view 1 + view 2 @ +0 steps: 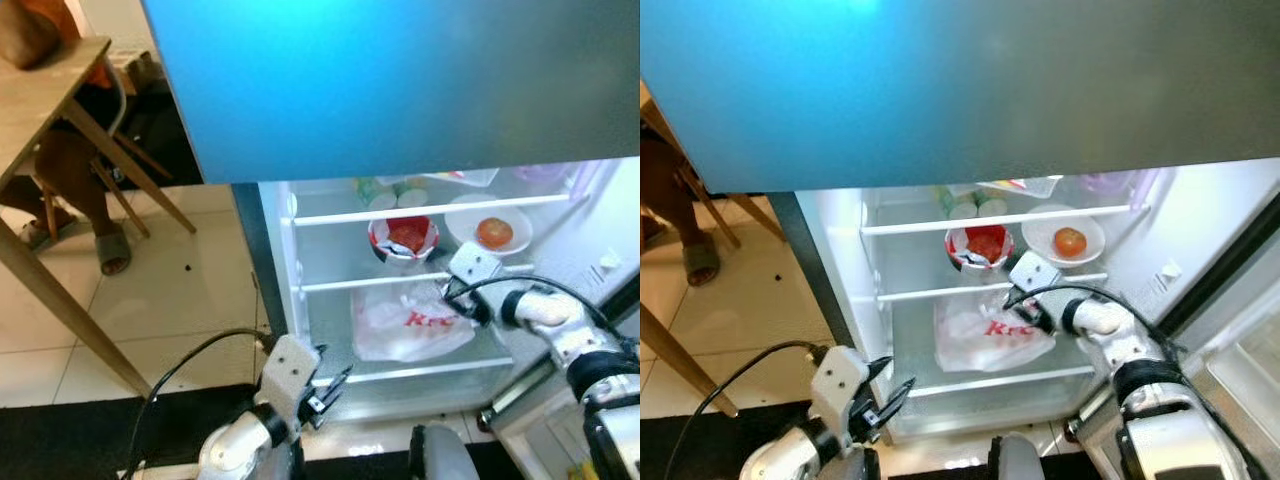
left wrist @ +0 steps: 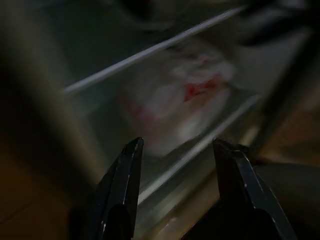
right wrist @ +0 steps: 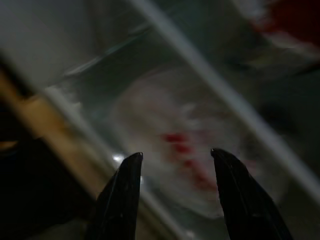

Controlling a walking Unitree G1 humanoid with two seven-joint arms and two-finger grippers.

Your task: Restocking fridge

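Observation:
The fridge stands open with a white KFC bag (image 1: 410, 322) lying on its lower glass shelf (image 1: 440, 368). My right gripper (image 1: 450, 295) is inside the fridge at the bag's upper right edge, open, its fingers (image 3: 125, 195) pointing down at the bag (image 3: 190, 150) with nothing between them. My left gripper (image 1: 335, 392) hangs low before the fridge's bottom left corner, open and empty. In its wrist view the bag (image 2: 175, 100) lies some way ahead of the fingertips (image 2: 131, 155).
On the shelf above stand a red-and-white bowl (image 1: 404, 238) and a white plate (image 1: 462, 222) holding a tomato (image 1: 494, 232). Cups (image 1: 385, 192) sit on the top shelf. The upper door (image 1: 380, 80) overhangs. A wooden table (image 1: 40, 100) and a seated person's legs (image 1: 75, 180) are at left.

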